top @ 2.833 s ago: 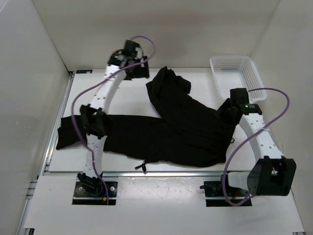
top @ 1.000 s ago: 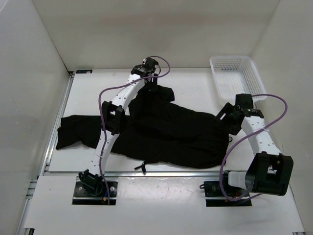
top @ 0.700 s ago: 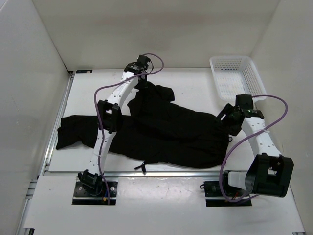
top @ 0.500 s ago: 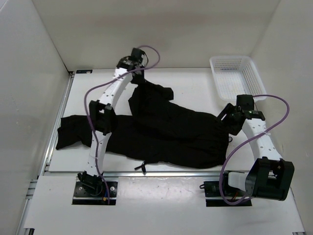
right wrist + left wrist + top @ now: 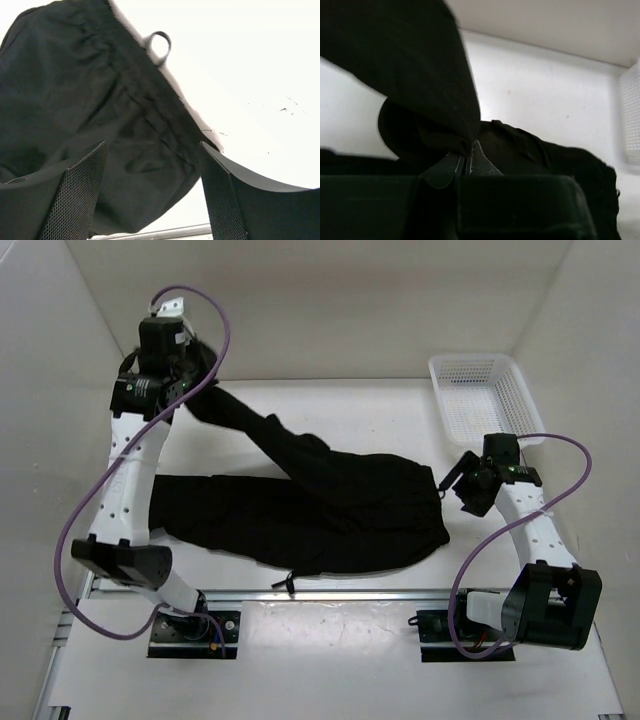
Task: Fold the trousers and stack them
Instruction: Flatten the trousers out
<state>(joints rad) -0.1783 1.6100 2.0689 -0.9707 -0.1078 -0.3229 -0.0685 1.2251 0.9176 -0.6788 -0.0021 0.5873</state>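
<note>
Top: trousers (image 5: 340, 515) lie on the counter (image 5: 380, 415) with the long axis left-right, waist at the right, one leg flat and pointing left. The other leg rises diagonally to the far left, its end clamped in the left pincer (image 5: 192, 388) above the counter. The right pincer (image 5: 457, 490) is at the waist edge, jaws apart, holding nothing. A basket (image 5: 480, 395) sits in the far right corner, clear of the cloth.
Left wrist: jaws together on a fold of black cloth, and the leg drapes across the view.
Right wrist: fingers (image 5: 75, 200) spread over the waistband. A cord loop (image 5: 160, 42) lies beside the waist.
</note>
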